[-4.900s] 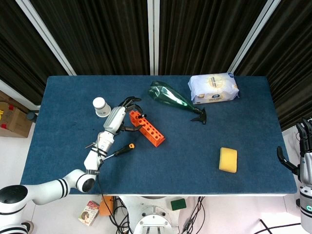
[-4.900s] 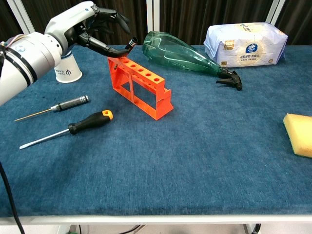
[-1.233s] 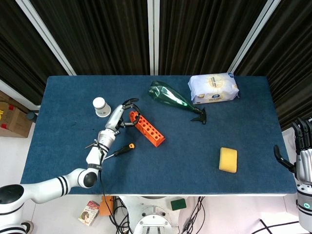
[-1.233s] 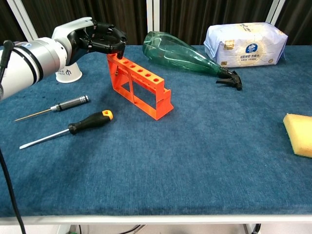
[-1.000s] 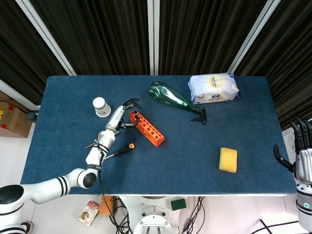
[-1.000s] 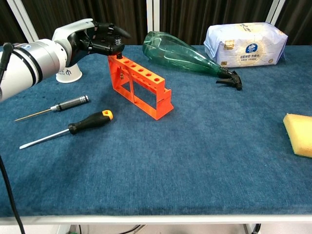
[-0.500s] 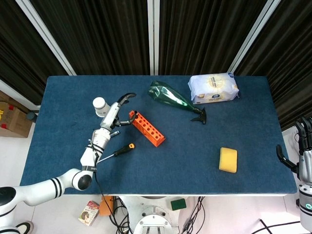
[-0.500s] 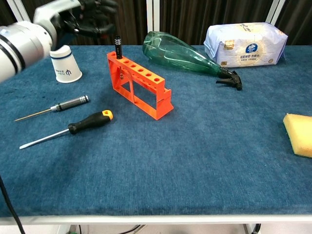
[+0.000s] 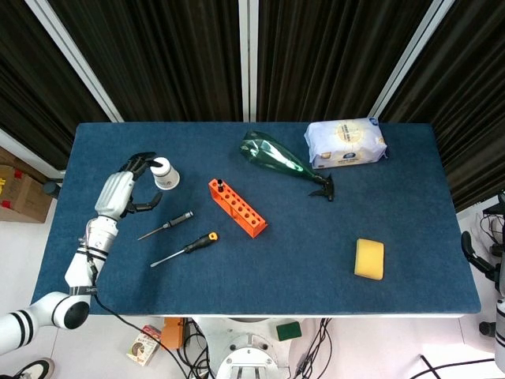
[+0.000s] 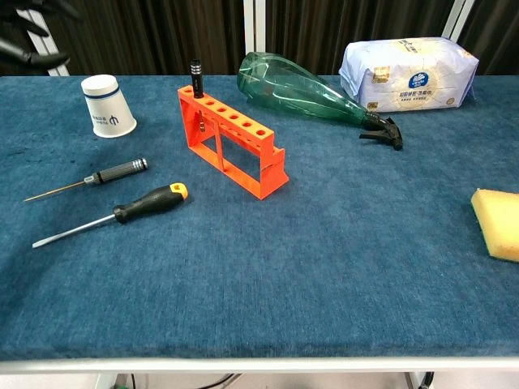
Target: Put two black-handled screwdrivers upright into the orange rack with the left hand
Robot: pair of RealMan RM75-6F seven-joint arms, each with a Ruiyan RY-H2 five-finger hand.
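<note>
The left hand [image 9: 129, 188] hovers at the table's nine o'clock side with fingers spread and empty; the chest view catches only dark fingertips at its top-left corner. At its one o'clock stands a white paper cup [image 9: 164, 173]. Two screwdrivers lie flat: a slim dark one [image 10: 96, 177] and a black-and-orange one [image 10: 134, 207]. One black-handled screwdriver [image 10: 195, 79] stands upright in the end hole of the orange rack [image 10: 233, 140]; from above it is barely discernible. The right hand [image 9: 483, 264] is cropped; it is open.
</note>
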